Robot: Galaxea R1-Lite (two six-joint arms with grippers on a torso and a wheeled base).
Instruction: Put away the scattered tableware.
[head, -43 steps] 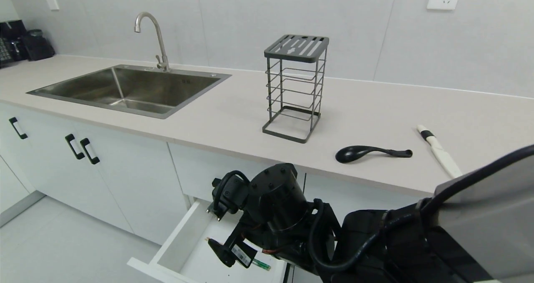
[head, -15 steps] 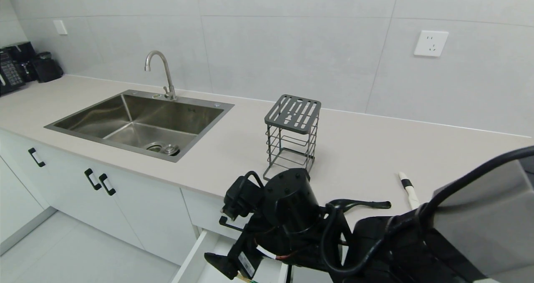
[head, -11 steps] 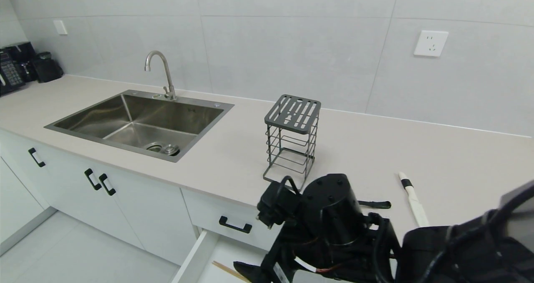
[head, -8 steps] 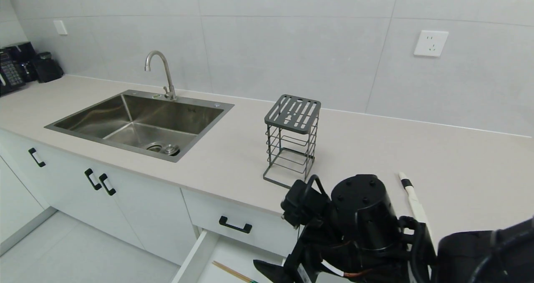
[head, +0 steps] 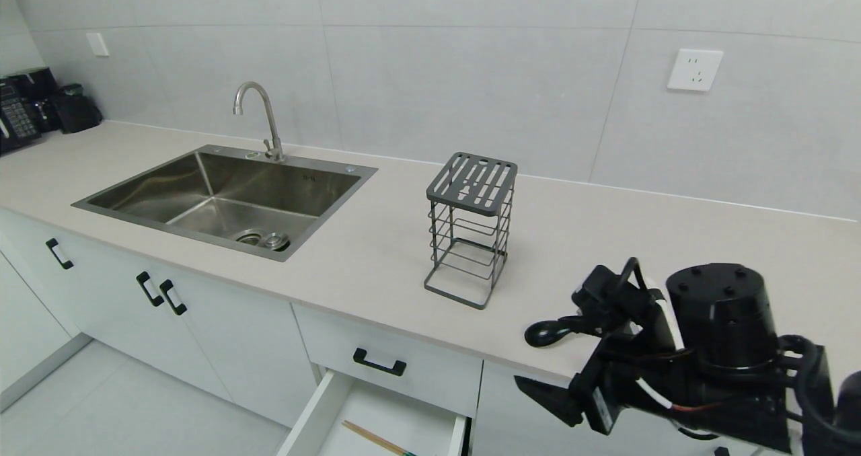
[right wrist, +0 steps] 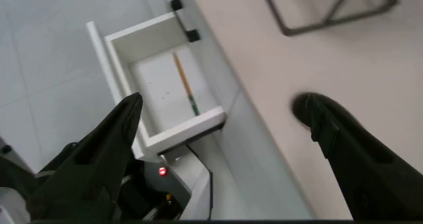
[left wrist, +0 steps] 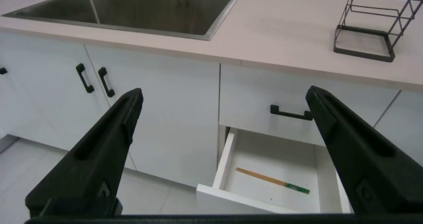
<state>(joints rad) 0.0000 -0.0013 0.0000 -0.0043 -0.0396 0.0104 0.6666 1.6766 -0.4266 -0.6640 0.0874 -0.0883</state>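
Below the pale counter's [head: 377, 254] front edge, a white drawer [head: 309, 412] is standing open, with wooden chopsticks [head: 377, 439] lying inside. The right gripper [right wrist: 223, 105] is hovering just off that edge, jaws spread wide and holding nothing, near the glossy black soup spoon [head: 546, 333] lying by the edge. The spoon is looking light, stiff and slick, so its arched handle's middle is probably offering the surest hold.

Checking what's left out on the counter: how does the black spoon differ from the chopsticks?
The black spoon lies on the countertop near its front edge; the chopsticks lie inside the open drawer. The spoon is black with a rounded bowl; the chopsticks are thin, straight, pale wood, green-tipped. Both lie flat, unheld.
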